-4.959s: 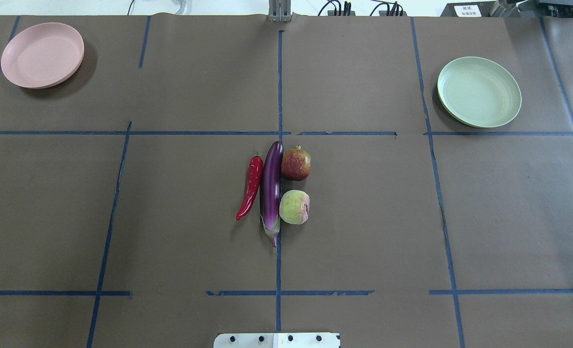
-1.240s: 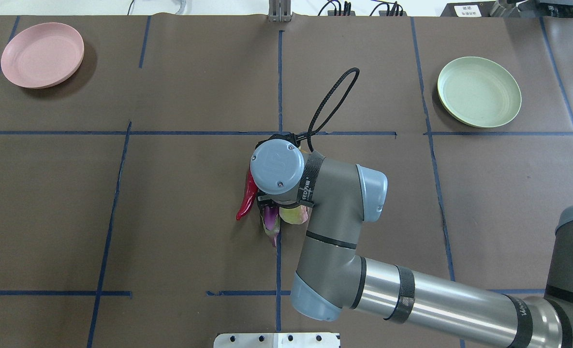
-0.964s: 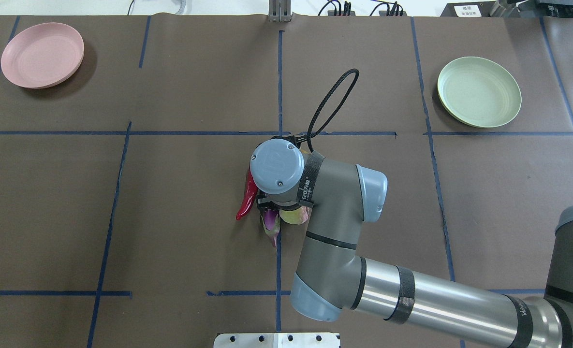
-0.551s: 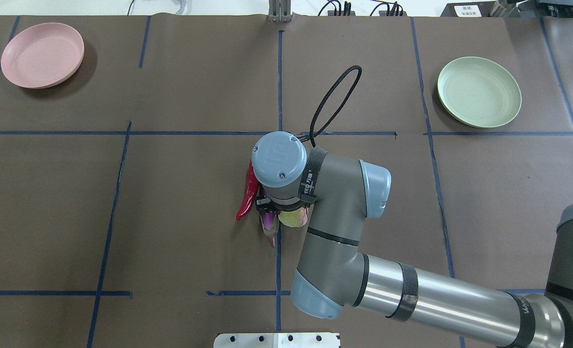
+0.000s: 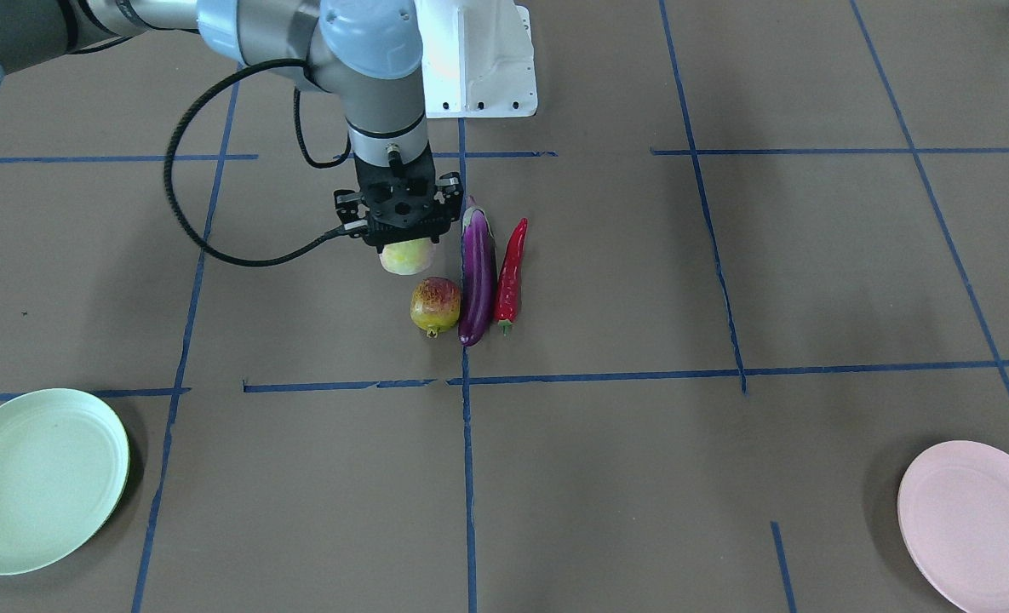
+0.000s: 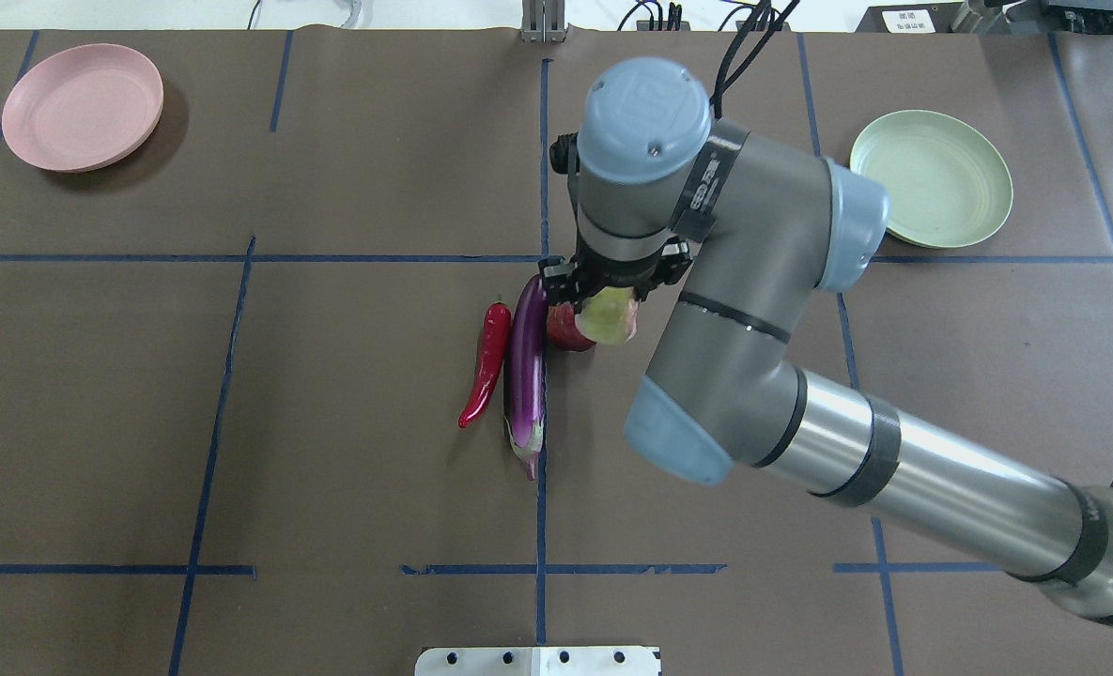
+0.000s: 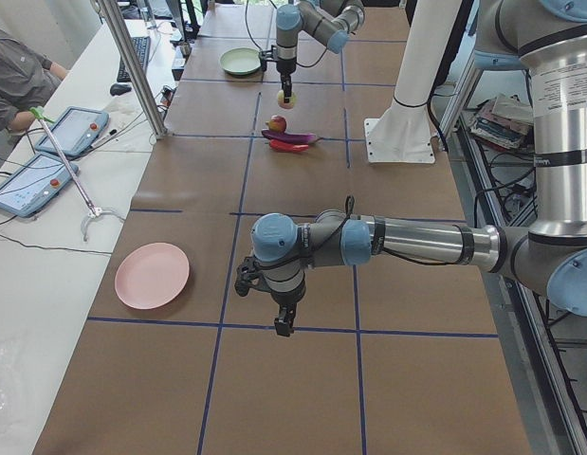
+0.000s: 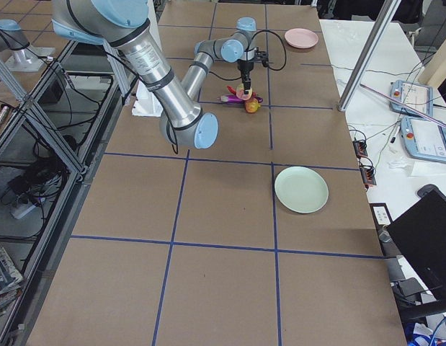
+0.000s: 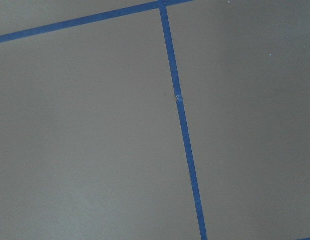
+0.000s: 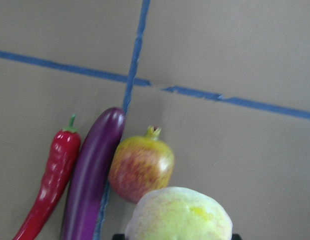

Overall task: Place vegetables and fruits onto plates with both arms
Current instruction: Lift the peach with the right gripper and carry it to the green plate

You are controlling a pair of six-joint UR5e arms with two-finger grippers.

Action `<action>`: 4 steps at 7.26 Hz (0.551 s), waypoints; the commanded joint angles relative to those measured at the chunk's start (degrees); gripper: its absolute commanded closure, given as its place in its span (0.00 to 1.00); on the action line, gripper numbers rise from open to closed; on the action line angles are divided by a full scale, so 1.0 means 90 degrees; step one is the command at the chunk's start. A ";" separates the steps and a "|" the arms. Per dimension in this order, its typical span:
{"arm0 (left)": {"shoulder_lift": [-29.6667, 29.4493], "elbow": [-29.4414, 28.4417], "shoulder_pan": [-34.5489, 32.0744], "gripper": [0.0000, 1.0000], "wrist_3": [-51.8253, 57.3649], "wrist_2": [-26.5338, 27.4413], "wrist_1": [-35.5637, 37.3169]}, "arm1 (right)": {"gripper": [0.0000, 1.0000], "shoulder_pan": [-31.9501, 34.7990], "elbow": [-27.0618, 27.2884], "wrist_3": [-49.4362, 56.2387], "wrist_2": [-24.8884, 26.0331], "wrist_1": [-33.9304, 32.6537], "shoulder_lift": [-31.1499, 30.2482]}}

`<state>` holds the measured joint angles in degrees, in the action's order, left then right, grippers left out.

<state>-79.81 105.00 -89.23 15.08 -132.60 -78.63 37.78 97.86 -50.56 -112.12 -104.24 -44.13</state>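
Observation:
My right gripper (image 5: 406, 242) (image 6: 603, 299) is shut on the pale yellow-green fruit (image 5: 408, 257) (image 6: 610, 319) and holds it clear of the table. Below it lies the red-mottled fruit (image 5: 435, 305) (image 10: 142, 162). Beside that lie the purple eggplant (image 6: 526, 371) (image 5: 476, 272) and the red chili (image 6: 486, 366) (image 5: 511, 272). The green plate (image 6: 930, 178) and the pink plate (image 6: 82, 106) are bare, at the far right and far left corners. My left gripper (image 7: 285, 325) hangs over the table near the pink plate (image 7: 151, 275). It is open.
Blue tape lines divide the brown table cover. The white base block (image 5: 478, 60) sits at the robot's edge of the table. A side table with tablets (image 7: 32, 175), a metal post (image 7: 132, 66) and a seated person (image 7: 13, 76) are beyond the far edge.
The right gripper was low over the produce with the pale fruit between its fingers. It has risen with that fruit and moved toward the far side, uncovering the eggplant and chili.

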 commanded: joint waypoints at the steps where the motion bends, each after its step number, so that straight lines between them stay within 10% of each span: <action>1: -0.0009 0.0004 0.0003 0.00 0.0004 -0.0013 -0.0004 | 0.89 0.1333 -0.0479 0.1693 -0.0665 0.0010 -0.0058; 4: -0.0009 0.0004 0.0003 0.00 0.0023 -0.0013 -0.0004 | 0.90 0.2489 -0.1797 0.4341 -0.0832 0.0581 -0.0378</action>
<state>-79.86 105.03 -89.21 15.25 -132.71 -78.66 56.10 86.48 -20.68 -118.50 -102.68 -45.53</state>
